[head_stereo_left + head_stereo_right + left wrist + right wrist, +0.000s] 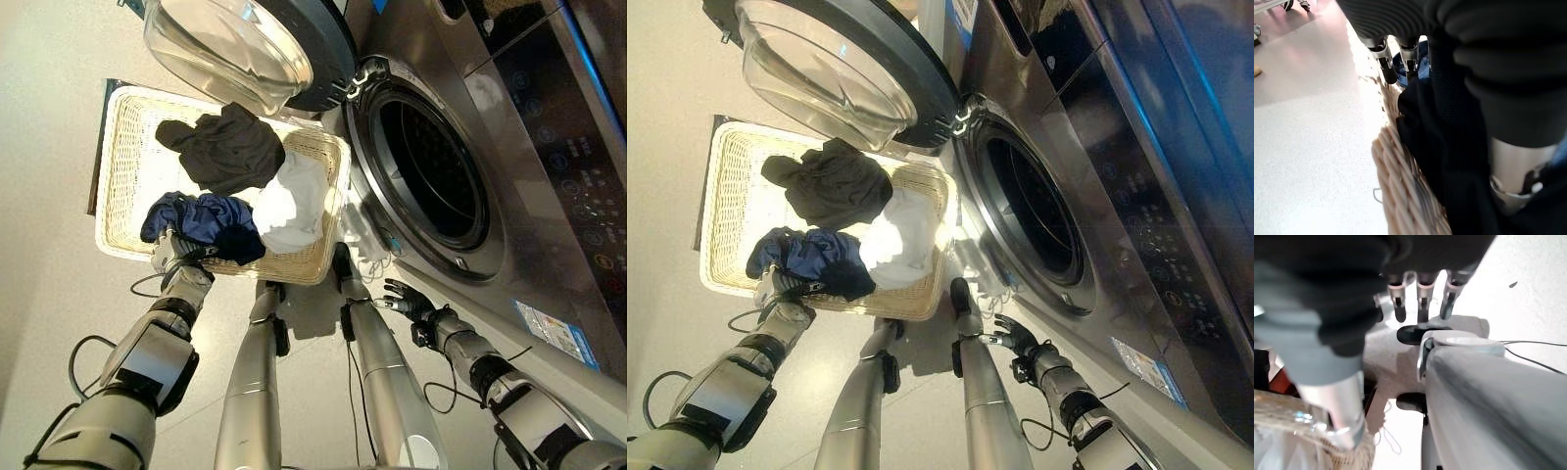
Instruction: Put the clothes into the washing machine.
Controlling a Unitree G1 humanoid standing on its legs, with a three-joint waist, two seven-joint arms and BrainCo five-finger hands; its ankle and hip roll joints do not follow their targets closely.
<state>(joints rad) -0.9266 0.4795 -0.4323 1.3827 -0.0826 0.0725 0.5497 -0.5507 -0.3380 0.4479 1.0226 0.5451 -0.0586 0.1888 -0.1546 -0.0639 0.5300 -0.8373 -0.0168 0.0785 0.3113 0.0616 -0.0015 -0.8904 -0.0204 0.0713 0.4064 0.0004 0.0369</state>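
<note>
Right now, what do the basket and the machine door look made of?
The basket looks like pale woven wicker or rattan: braided strands show along its rim. The washing machine door looks like a clear glass or plastic bowl, glossy with reflections, set in a dark, probably plastic ring.

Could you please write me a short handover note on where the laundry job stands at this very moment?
Left hand: at the near rim of the wicker basket, fingers curled into the dark blue garment; the left wrist view shows dark cloth against the hand.
Right hand: open and holding nothing, low in front of the washing machine.
Clothes: the blue garment, a black garment and a white garment all lie in the basket on the floor.
Done: the machine's door is swung open; the drum looks dark, with no clothes to be seen in it.
Left: lift out each piece and put it into the drum.
</note>
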